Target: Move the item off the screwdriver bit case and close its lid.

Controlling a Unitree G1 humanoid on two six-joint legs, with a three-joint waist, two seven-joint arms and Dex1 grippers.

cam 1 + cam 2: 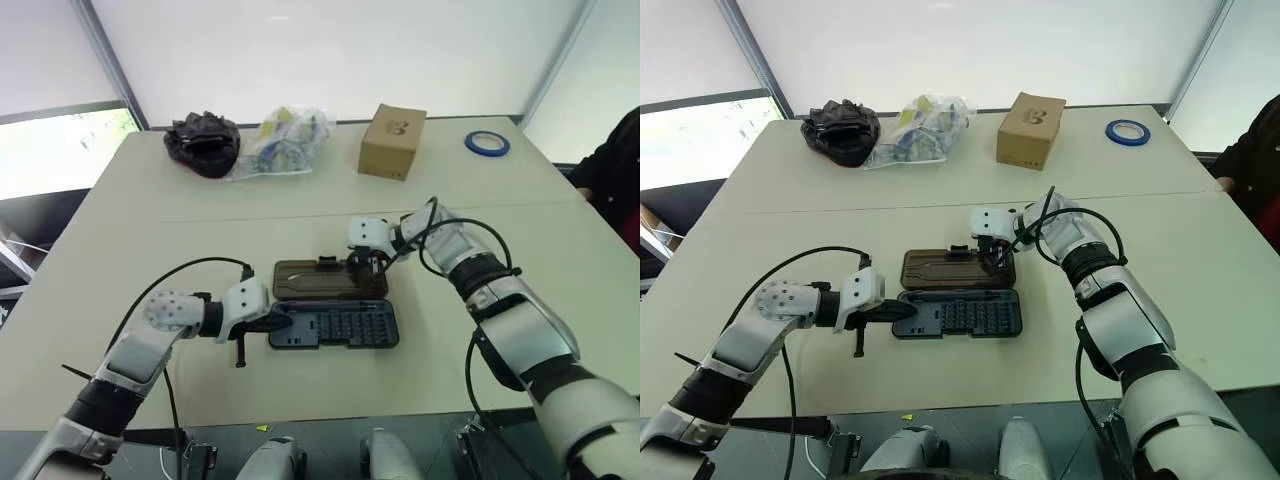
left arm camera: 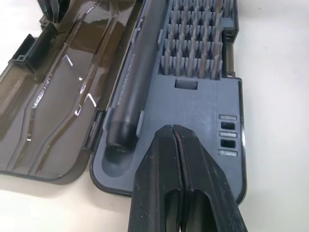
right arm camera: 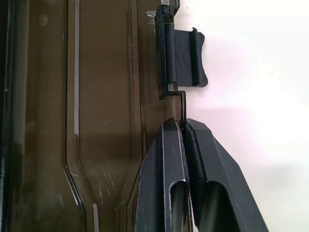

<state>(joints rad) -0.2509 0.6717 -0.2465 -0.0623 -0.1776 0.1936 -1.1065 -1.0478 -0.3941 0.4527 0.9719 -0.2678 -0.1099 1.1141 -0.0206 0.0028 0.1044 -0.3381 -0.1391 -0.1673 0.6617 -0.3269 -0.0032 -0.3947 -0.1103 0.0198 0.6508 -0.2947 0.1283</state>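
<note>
The screwdriver bit case (image 1: 335,325) lies open in the middle of the counter (image 1: 120,240), its tray nearest the robot. The lid (image 1: 330,279) is folded flat on the far side, hinged to the tray. No loose item rests on either half. The right pincer (image 3: 184,126) has closed on the lid's far rim beside the black latch tab (image 3: 186,60). The left pincer (image 2: 176,145), shut and empty, presses on the tray's end. The case looks light, rigid and slippery, so that rim seems the best hold.

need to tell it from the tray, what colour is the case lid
Smoky translucent brown lid, clearest in the left wrist view.
</note>
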